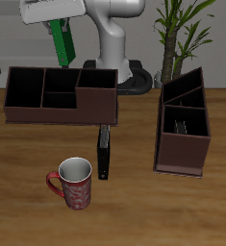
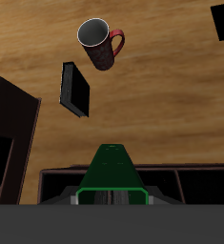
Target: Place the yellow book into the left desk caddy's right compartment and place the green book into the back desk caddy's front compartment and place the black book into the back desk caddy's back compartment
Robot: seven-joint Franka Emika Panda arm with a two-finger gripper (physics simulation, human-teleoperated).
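My tool (image 1: 64,50) hangs high above the back desk caddy (image 1: 62,96), clenched on the green book (image 1: 59,38), which dangles from it on a slant, well clear of the caddy's rim. Seen from my wrist camera, the green book (image 2: 112,172) runs straight out from between my fingers, its far end past the caddy's dark wall (image 2: 171,177).

The back desk caddy sits long side on toward the rear of the wooden counter (image 1: 163,211), its low pockets open and its taller end section nearest the robot's pedestal. The small front compartment (image 1: 60,99) in its split middle part looks dark inside; I cannot tell from either view whether anything lies in it.

The black book (image 1: 104,152) stands upright on the counter just in front of that caddy, apart from it, long and narrow, and shows in my wrist view (image 2: 76,89) too. Beside it, nearer the counter's front edge, stands a red patterned mug (image 1: 72,182) with a white interior, upright.

The left desk caddy (image 1: 184,123) stands end on by a potted plant (image 1: 182,34). A pale object (image 1: 184,125) rests in one of its pockets.
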